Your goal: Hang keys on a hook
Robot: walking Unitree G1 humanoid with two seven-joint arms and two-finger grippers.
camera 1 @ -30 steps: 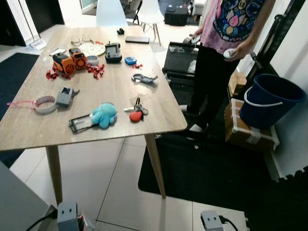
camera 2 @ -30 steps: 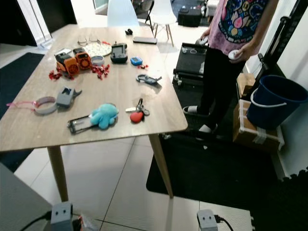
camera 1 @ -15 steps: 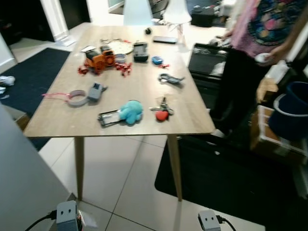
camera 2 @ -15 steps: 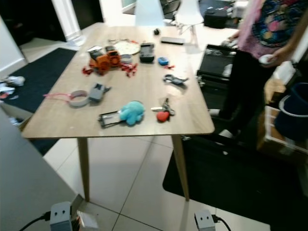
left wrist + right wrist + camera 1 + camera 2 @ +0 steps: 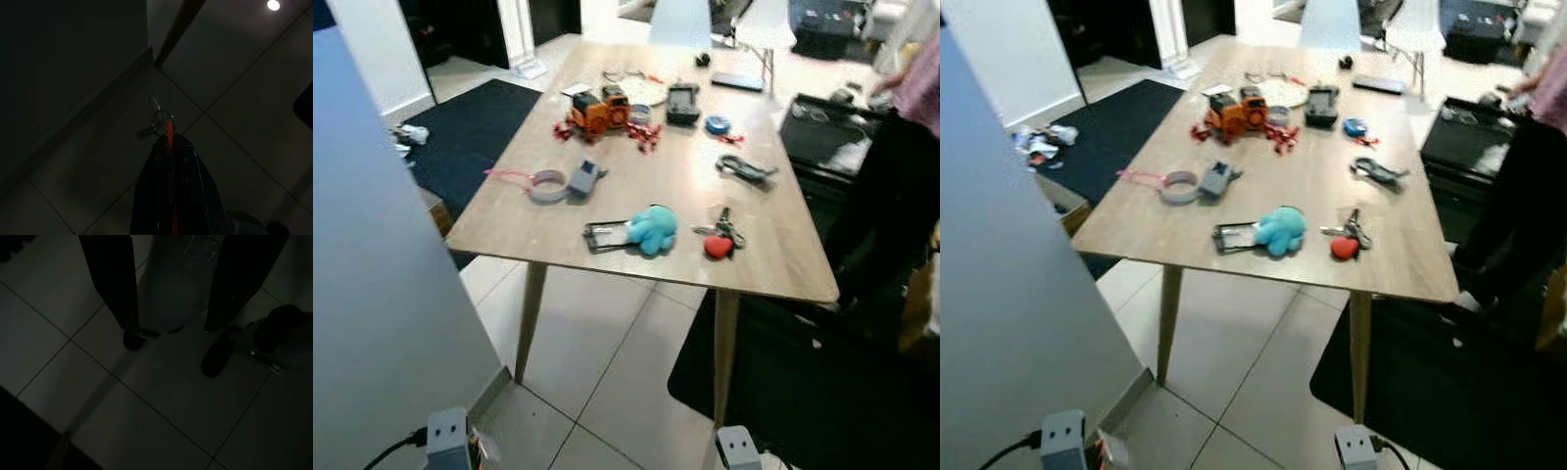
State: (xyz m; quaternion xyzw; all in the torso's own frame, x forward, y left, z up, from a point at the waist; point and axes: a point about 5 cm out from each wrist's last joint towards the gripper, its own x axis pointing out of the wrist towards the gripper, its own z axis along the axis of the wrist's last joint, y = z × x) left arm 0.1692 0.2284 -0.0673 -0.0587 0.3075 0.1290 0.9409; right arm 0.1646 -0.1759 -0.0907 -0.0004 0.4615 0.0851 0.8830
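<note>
Grey-white wall panel (image 5: pixel 372 245) at far left, dark rug (image 5: pixel 480 137) behind it.

Left gripper (image 5: pixel 168 139): wrist view very dark. Fingers clenched together on an orange strap; keys (image 5: pixel 157 122) on a metal ring hang from the fingertips over the tiled floor (image 5: pixel 234 98). Individual keys are too dim to make out.

Wooden table (image 5: pixel 783 274) ahead, near edge toward the camera. Items, left to right:
- tape roll (image 5: pixel 548 185) with a pink ribbon, touching a small grey gadget (image 5: pixel 583 178)
- orange toy (image 5: pixel 597 113) further back, red bits scattered around it
- clear badge holder (image 5: pixel 605 235) against a blue plush octopus (image 5: pixel 653 229), near the front edge
- black device (image 5: pixel 682 102) and a blue round item (image 5: pixel 717 124) toward the back
- second key bunch (image 5: pixel 718 238) with a red tag, just beside the octopus on its right
- grey clip tool (image 5: pixel 744 169) behind that bunch

Person (image 5: pixel 901 147) in dark trousers stands at the table's right side, on a black mat (image 5: pixel 783 372).

Right gripper (image 5: pixel 171 330): dark view, fingers spread apart and holding nothing, pointing down at floor tiles.
</note>
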